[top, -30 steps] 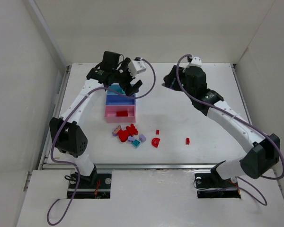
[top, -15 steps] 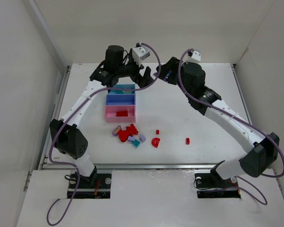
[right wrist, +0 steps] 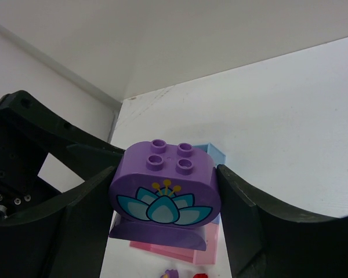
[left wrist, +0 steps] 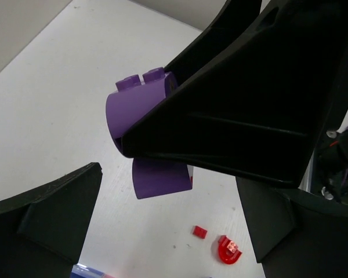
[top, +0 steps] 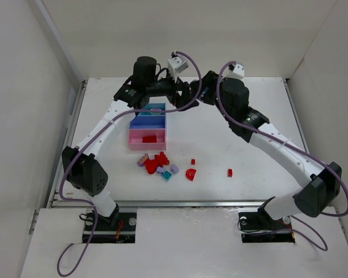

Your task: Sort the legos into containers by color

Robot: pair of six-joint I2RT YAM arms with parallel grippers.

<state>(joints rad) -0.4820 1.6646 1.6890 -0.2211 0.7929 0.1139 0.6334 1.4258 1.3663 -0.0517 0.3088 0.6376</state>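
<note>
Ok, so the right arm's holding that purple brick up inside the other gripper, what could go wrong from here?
1. The purple brick is held by the right gripper, inside the open left gripper. If the right lets go before the left closes, the brick may drop onto the table, outside the containers.
2. The two grippers are crowded together, so a small misalignment could make them knock each other and twist the brick loose.
</note>
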